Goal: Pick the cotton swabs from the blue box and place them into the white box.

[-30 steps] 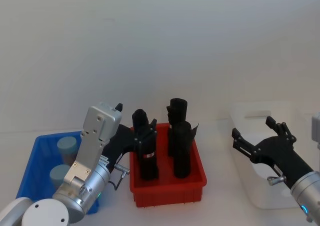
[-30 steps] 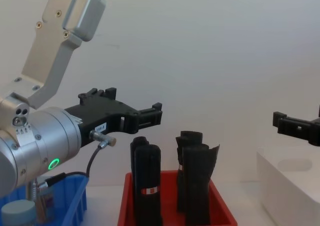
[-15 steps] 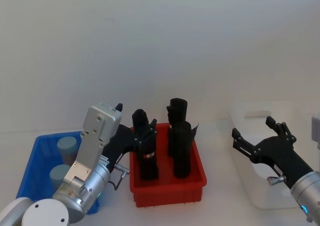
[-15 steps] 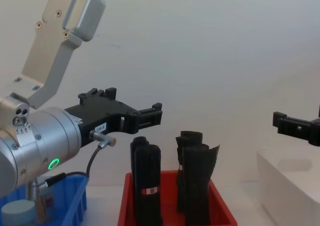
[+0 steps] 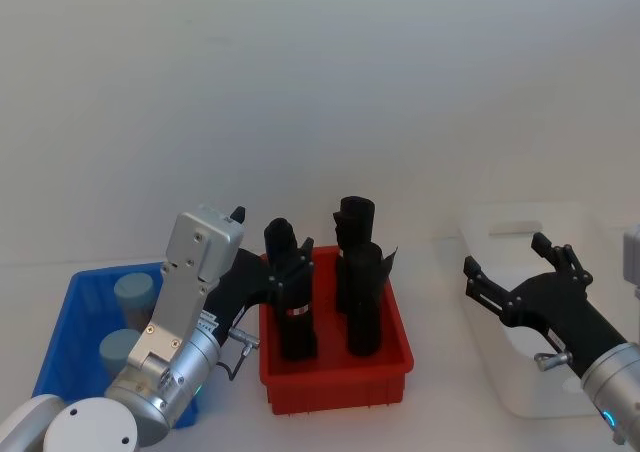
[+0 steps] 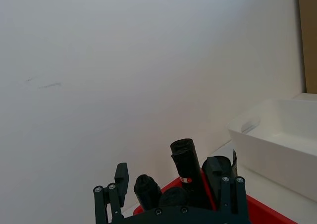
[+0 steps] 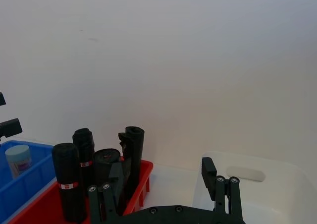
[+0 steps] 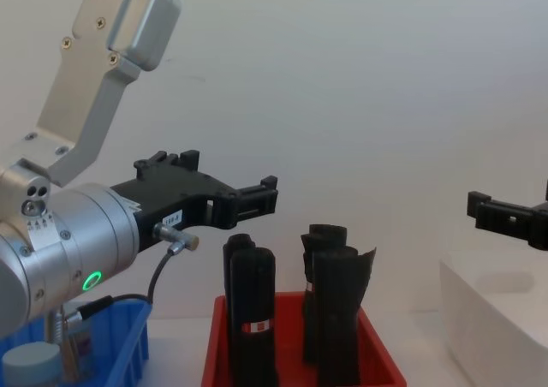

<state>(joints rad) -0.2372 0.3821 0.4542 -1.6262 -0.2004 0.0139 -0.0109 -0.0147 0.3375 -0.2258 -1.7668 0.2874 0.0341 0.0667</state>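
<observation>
Tabletop (image 5: 440, 407): blue box (image 5: 60, 324) part-hidden behind left arm (image 5: 190, 302).

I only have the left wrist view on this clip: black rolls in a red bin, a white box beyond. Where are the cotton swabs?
Observer: In the head view, two tubs of cotton swabs stand in the blue box, left of the red bin.
Operator: Is the left gripper over them?
Observer: No. In the chest view the left gripper hangs higher than the black rolls, at the red bin's left side.
Operator: And the right arm?
Observer: The right gripper hovers over the white box's left rim, jaws open, empty.
</observation>
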